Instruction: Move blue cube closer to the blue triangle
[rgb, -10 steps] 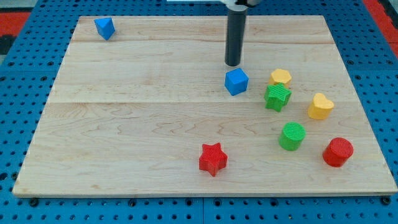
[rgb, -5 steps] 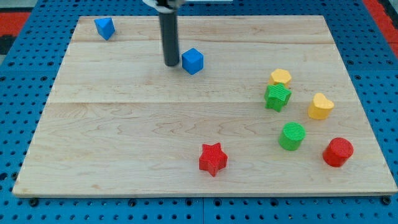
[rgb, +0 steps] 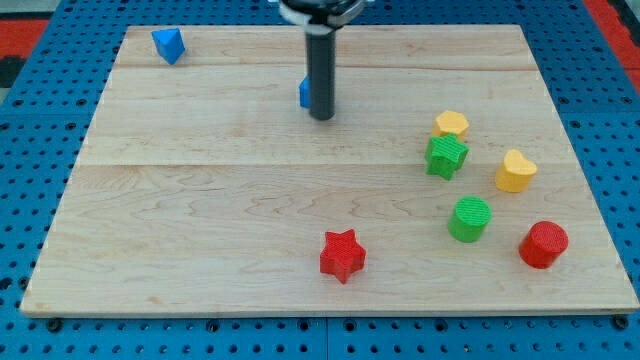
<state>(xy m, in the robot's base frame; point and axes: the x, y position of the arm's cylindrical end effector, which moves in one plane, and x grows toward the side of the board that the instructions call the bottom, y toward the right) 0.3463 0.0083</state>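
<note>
The blue cube (rgb: 303, 93) sits in the upper middle of the wooden board (rgb: 200, 200), mostly hidden behind my rod; only a sliver of it shows at the rod's left side. My tip (rgb: 321, 116) rests on the board just in front of the cube, on its right and toward the view's bottom. The blue triangle (rgb: 168, 44) lies near the board's top left corner, well to the left of the cube.
At the right are a yellow block (rgb: 451, 124), a green star (rgb: 446, 155), a yellow heart (rgb: 515, 171), a green cylinder (rgb: 469, 219) and a red cylinder (rgb: 543, 244). A red star (rgb: 342, 255) lies at bottom centre.
The cube slid up and left from beside the green star over the last second. My tip went from the cube's left side to its right front and now covers most of it.
</note>
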